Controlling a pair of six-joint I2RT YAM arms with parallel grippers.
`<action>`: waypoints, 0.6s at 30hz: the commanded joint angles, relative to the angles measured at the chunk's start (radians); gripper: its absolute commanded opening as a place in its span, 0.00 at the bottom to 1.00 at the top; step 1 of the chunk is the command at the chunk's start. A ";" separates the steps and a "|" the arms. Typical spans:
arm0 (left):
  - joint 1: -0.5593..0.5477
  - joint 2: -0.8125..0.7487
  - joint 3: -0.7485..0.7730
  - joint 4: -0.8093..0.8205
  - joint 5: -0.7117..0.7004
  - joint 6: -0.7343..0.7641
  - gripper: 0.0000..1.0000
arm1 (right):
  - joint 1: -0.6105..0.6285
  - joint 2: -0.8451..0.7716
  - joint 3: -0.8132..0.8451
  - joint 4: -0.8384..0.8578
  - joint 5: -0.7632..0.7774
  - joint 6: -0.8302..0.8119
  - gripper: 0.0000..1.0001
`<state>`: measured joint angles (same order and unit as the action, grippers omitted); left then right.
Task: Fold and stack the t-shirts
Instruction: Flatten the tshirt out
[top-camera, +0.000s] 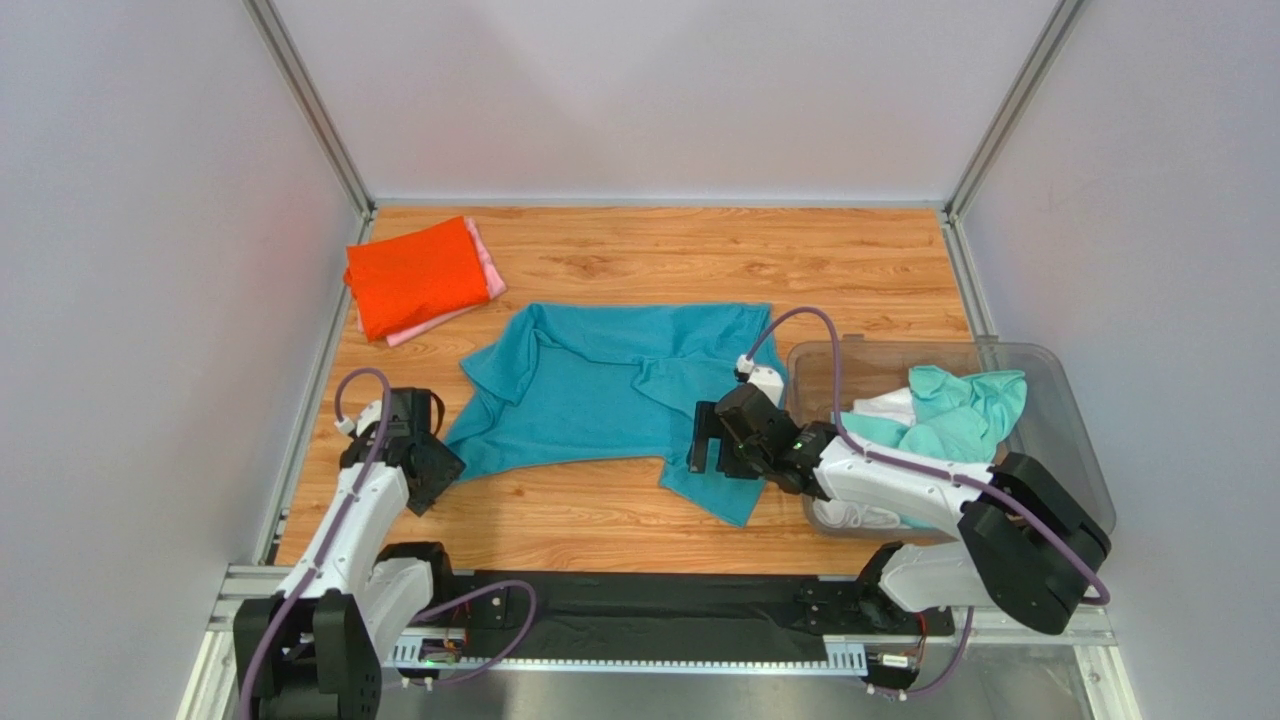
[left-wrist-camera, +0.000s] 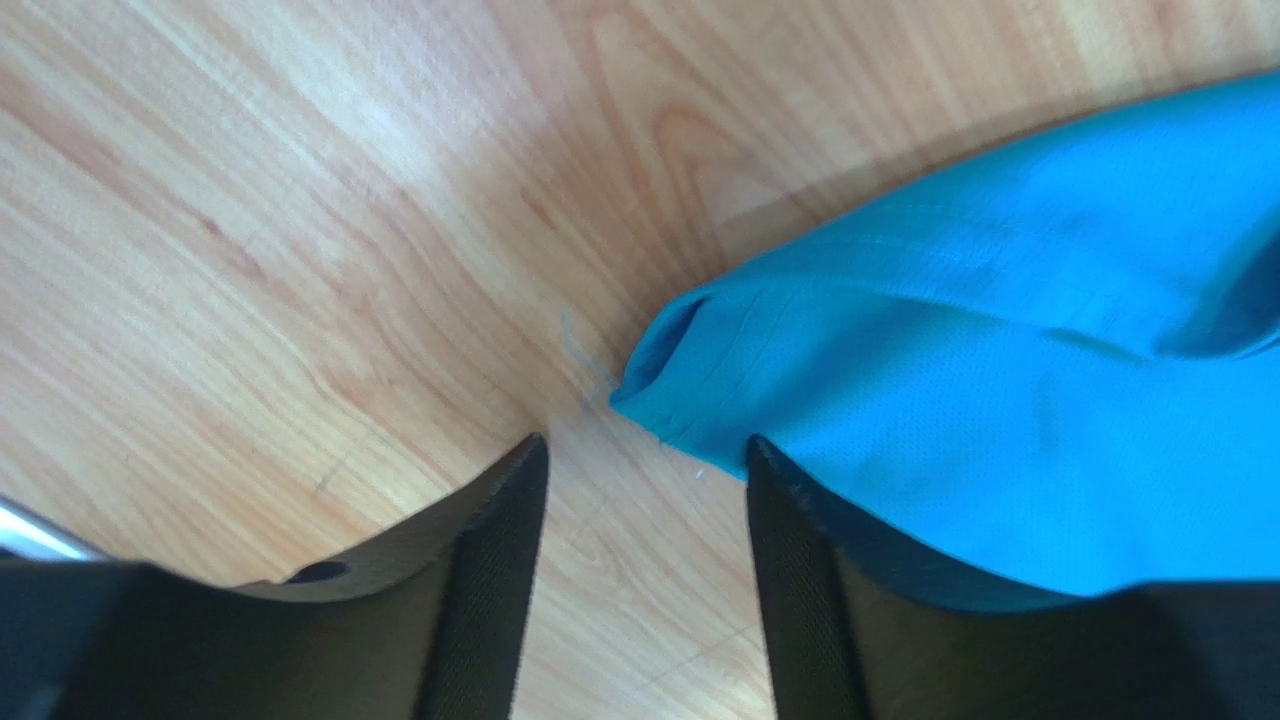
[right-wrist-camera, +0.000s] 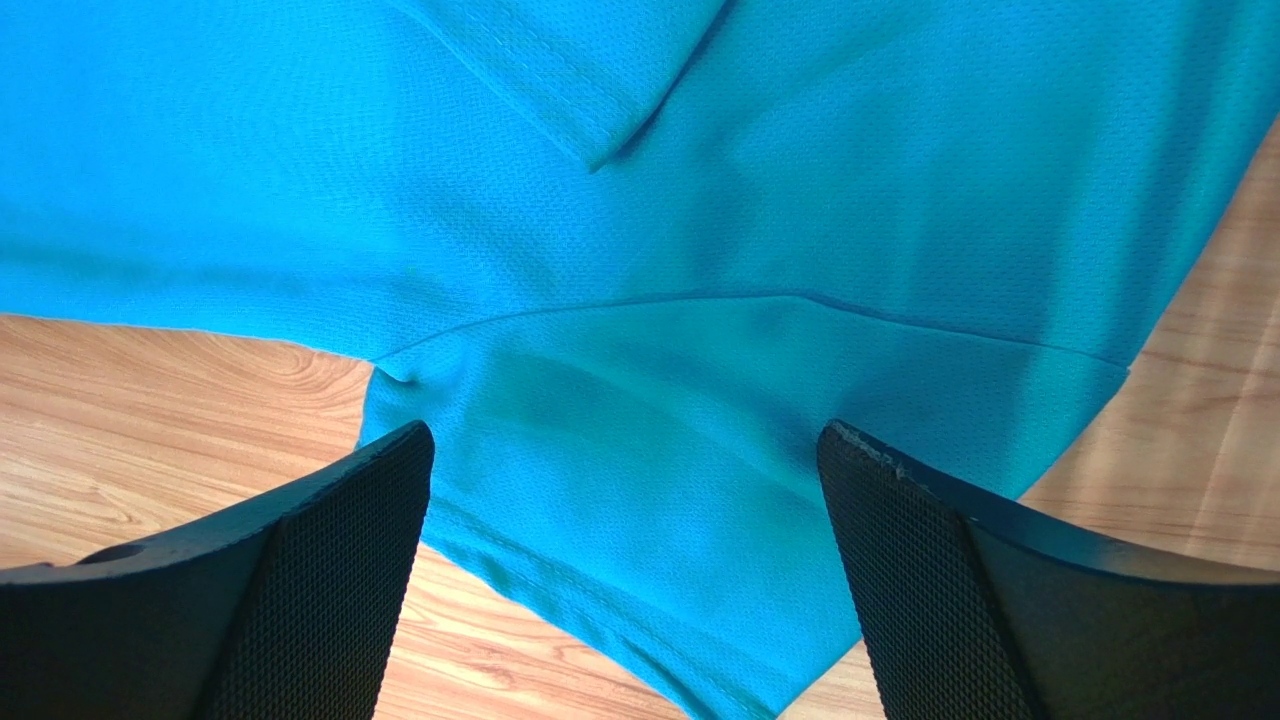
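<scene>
While the teal t-shirt (top-camera: 601, 383) lies spread mid-table (top-camera: 842, 270), your left gripper (left-wrist-camera: 646, 446) sits at its left corner, jaws apart, gripping nothing; your right gripper (right-wrist-camera: 624, 435) hangs wide open over its right edge.

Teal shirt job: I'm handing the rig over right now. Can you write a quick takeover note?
Left gripper: open, low over the table, a corner of the teal shirt just ahead of its fingertips, not gripped.
Right gripper: open wide above the teal shirt's right side, holding nothing.
Done: orange-red shirt folded on the pink shirt, far left.
Left: teal shirt is spread out and rumpled; mint-green shirt and white shirt are crumpled in the clear bin.
</scene>
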<state>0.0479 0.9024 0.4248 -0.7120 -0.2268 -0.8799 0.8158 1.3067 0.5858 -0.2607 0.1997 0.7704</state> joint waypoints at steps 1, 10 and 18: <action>0.035 0.056 -0.001 0.062 0.047 0.024 0.56 | 0.009 -0.024 -0.007 0.034 0.010 0.007 1.00; 0.061 0.090 0.000 0.098 0.080 0.044 0.44 | 0.011 -0.026 -0.006 0.028 0.015 0.013 1.00; 0.098 0.135 0.005 0.131 0.112 0.078 0.39 | 0.020 -0.044 -0.007 0.002 0.029 0.026 1.00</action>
<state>0.1276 1.0031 0.4469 -0.6003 -0.1463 -0.8288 0.8272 1.2949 0.5858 -0.2657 0.2005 0.7746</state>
